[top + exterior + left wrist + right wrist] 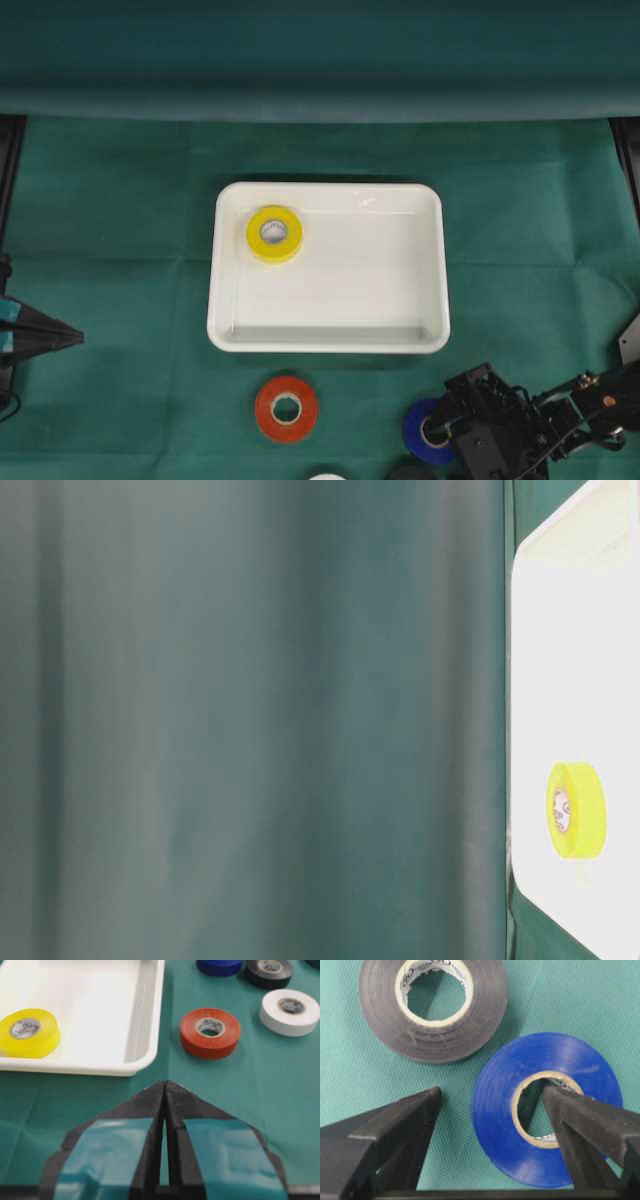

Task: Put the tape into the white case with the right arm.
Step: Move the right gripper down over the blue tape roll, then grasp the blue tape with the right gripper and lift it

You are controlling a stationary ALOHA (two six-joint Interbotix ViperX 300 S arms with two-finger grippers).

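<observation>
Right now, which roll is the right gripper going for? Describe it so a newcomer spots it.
Start at the white case; below its near-right corner sits the right gripper, open. The blue tape roll lies flat between its fingers, one finger inside the core. Its neighbour, the black roll, is untouched.

Right tool (490, 1097) low with its 2 fingers spread wide; left tool (165, 1089) pressed closed.

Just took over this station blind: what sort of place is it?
Probably a lab tabletop for robot manipulation trials: green cloth over table and backdrop, a white case, tape rolls such as the red roll, and the right gripper straddling the blue roll.
</observation>
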